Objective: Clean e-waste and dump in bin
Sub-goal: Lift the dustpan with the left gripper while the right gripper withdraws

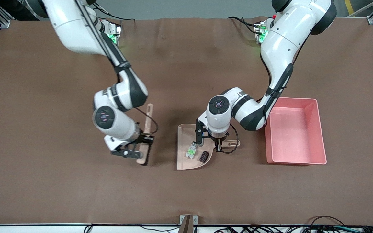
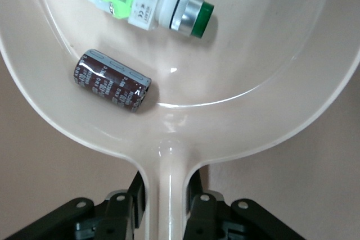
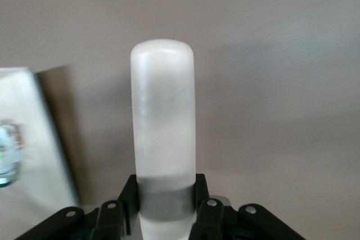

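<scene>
While your left gripper (image 1: 218, 146) clamps the dustpan (image 2: 169, 133) handle, the pan holds both e-waste (image 2: 112, 80) parts; their print is unreadable. The pink bin (image 1: 295, 131) beside it holds nothing. Your right gripper (image 1: 138, 149) pinches the brush (image 1: 147, 129)
</scene>
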Available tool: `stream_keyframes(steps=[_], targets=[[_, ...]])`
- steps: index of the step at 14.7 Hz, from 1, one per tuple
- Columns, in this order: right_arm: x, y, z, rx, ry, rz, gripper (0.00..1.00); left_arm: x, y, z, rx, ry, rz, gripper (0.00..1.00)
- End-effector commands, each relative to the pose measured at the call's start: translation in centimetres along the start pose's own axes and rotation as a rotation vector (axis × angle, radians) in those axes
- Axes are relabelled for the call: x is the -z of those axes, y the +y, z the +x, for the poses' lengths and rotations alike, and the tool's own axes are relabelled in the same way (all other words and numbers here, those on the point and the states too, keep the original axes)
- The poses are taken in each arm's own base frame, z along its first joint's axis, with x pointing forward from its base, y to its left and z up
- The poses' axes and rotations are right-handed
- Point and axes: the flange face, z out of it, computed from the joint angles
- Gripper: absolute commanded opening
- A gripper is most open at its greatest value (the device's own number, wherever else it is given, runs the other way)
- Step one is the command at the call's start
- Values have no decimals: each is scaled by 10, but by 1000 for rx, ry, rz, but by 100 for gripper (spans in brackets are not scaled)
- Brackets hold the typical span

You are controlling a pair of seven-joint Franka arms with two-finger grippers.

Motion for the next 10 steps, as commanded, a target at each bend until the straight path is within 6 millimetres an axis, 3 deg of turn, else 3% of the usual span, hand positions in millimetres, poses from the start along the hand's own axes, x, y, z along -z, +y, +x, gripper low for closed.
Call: stream_keyframes(steps=[1, 3, 5, 8, 10], targets=[[25, 96, -8, 1, -24, -5, 2, 26, -12, -1, 10, 59, 10, 16], [37, 147, -9, 7, -29, -14, 2, 53, -27, -17, 31, 109, -9, 16], [35, 185, -13, -18, -41, -48, 3, 81, -36, -35, 48, 103, -57, 15], [31, 232, -22, -23, -21, -117, 3, 127, -58, -81, 70, 61, -54, 15], [13, 261, -41, 14, 23, -122, 3, 154, -71, -124, 90, 3, -63, 15]])
